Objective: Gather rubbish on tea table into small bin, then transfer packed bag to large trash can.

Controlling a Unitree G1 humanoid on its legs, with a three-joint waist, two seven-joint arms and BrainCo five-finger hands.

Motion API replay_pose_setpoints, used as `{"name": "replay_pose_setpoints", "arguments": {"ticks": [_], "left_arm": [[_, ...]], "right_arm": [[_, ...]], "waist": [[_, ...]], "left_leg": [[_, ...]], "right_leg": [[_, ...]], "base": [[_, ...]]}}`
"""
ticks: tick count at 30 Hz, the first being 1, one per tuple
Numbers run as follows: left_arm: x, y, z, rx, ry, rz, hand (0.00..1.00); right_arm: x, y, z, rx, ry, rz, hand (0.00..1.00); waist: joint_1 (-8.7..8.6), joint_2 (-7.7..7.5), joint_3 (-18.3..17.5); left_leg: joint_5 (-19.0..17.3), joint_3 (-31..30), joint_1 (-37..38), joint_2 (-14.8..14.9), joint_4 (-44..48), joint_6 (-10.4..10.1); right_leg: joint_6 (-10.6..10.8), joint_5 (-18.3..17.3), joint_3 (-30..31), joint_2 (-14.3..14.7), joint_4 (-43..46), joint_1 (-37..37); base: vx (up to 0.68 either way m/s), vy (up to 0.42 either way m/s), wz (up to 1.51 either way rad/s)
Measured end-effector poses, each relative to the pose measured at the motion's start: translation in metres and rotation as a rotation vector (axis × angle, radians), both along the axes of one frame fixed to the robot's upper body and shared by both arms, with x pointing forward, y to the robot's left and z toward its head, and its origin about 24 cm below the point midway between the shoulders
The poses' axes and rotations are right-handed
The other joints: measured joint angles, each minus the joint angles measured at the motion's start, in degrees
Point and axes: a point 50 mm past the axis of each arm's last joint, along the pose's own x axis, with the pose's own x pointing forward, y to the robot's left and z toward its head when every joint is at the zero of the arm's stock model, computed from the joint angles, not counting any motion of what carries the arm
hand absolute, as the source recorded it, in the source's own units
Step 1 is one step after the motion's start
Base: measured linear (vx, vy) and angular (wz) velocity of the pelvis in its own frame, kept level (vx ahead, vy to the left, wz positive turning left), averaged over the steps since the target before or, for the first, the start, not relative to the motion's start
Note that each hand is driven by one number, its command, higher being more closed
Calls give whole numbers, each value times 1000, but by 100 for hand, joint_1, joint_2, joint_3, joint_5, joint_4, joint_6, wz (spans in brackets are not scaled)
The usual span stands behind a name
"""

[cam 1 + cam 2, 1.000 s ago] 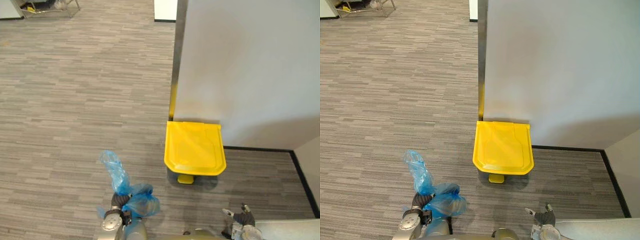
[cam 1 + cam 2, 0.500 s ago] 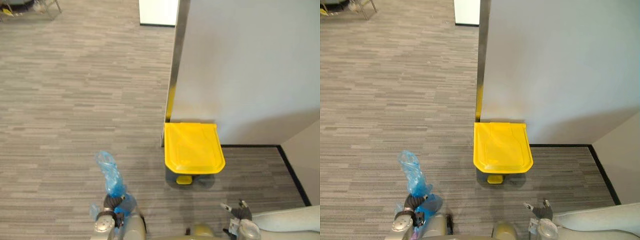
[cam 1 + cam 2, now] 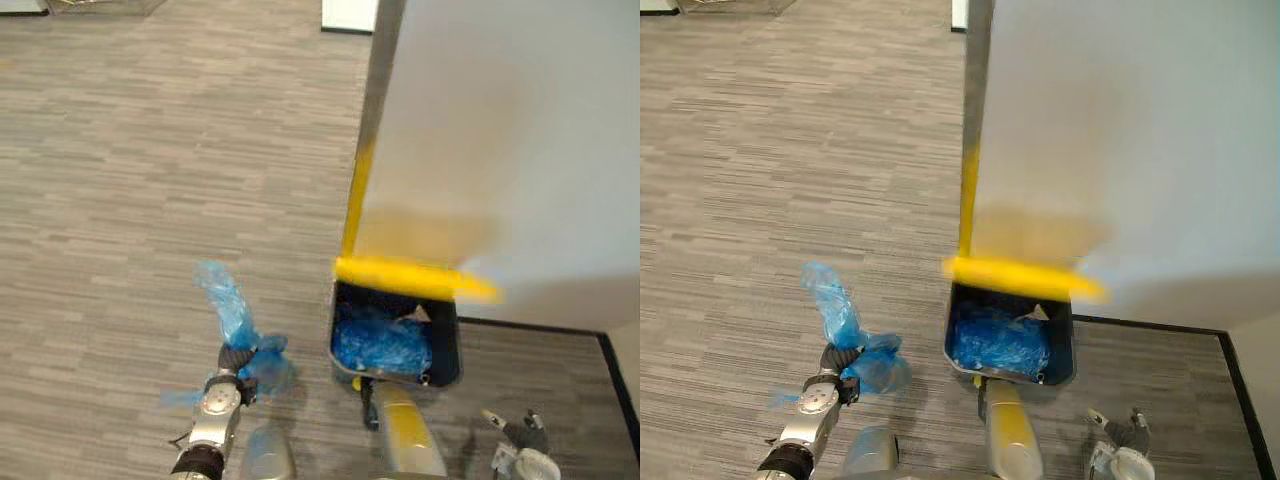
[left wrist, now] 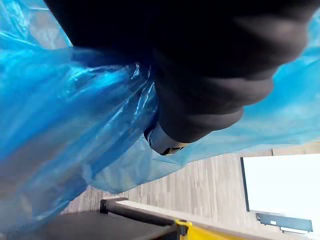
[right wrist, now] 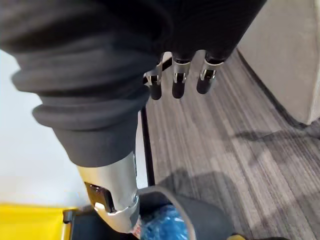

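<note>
Left eye view: your left hand (image 3: 236, 360) is gripping the blue bag (image 3: 222, 300) by its neck, fingers clamped round the plastic. The bag is hanging over the floor, just beside the large trash can (image 3: 447, 346), on its left side. The can is sitting at the floor's edge against the wall, its yellow lid (image 3: 410, 276) standing raised and a blue liner (image 3: 382, 345) showing inside. Your right hand (image 3: 524, 436) is hanging low on the right, its fingers (image 5: 179, 85) apart, relaxed and holding nothing.

I take this for an office: grey striped carpet (image 3: 150, 150) across the left, plain white partition wall (image 3: 520, 120) with black skirting (image 3: 540, 327) upper right, yellow-lidded trash can (image 3: 447, 352) at its foot.
</note>
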Motion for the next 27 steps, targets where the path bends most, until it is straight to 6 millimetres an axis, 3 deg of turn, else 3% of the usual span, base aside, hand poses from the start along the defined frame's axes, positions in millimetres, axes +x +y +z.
{"name": "replay_pose_setpoints", "arguments": {"ticks": [2, 4, 7, 9, 12, 14, 16, 17, 19, 22, 24, 27], "left_arm": [[4, -14, 2, -53, -18, -11, 100], [13, -21, 10, -73, -62, -26, 100], [8, -17, 7, -65, -50, -17, 100], [4, -9, 8, -44, -52, -13, 100], [-3, -4, 4, -18, -28, -20, 100], [-3, -2, 5, -4, -29, -28, 100], [-2, -2, 4, 3, -26, -37, 100], [-2, -3, 5, 4, -27, -43, 100], [5, -13, 8, 7, -43, -90, 100], [15, -26, 19, -2, -106, -145, 100], [22, -34, 32, -37, -186, -166, 100], [34, -49, 54, -72, -293, -226, 100]], "right_arm": [[16, 2, 9, -9, -74, 11, 0], [29, 10, 13, 2, -122, 33, 0], [50, 34, 13, 47, -158, 108, 0], [79, 59, 21, 60, -207, 239, 0], [116, 93, 37, 54, -280, 417, 0], [137, 111, 49, 43, -321, 503, 0], [172, 128, 74, 3, -393, 608, 0], [180, 131, 81, -17, -407, 635, 0], [214, 134, 115, -115, -472, 713, 0], [254, 119, 168, -245, -548, 723, 0], [269, 105, 204, -356, -609, 707, 0], [279, 96, 232, -447, -636, 711, 0]], "waist": [[-38, 92, -58], [-48, 81, -113], [-27, 73, -355], [14, 95, -407], [82, 122, -452], [170, 130, -450], [261, 152, -439], [285, 173, -427], [313, 269, -373], [331, 422, -263], [315, 501, -194], [300, 522, -124]], "left_leg": [[297, 218, 135, 41, -24, -211], [322, 341, 98, 94, -565, -170], [319, 503, 231, -7, -1771, -171], [189, 561, 242, -68, -2140, -338], [151, 570, -16, -78, -2100, -334], [152, 543, -111, -109, -2224, -332], [196, 345, -195, -229, -2546, -377], [216, 264, -209, -242, -2627, -396], [533, -10, -222, -322, -2997, -466], [570, -361, -303, -392, -2945, -510], [754, -370, -392, -433, -2948, -518], [777, -412, -498, -498, -2933, -497]], "right_leg": [[-129, 24, -134, 122, -78, -36], [-169, 49, -241, 94, -82, -191], [-205, 389, -315, -3, -611, -300], [-132, 521, -418, -86, -739, -451], [153, 703, -260, -75, -922, -592], [119, 962, -169, 10, -1213, -612], [69, 1075, -199, 15, -1408, -720], [77, 1081, -229, 19, -1444, -739], [83, 1083, -400, 30, -1564, -782], [49, 1107, -543, 27, -1581, -823], [58, 1117, -529, -14, -1543, -845], [96, 1168, -517, -103, -1574, -900]], "base": [[236, -146, 0], [67, -79, 31], [-56, -33, 31], [-105, 3, 21], [-211, -54, -12], [-90, -51, -10], [-35, -103, 8], [31, -144, 22], [50, -155, 28], [23, -71, 15], [-49, -21, 6], [-50, 1, 10]]}}
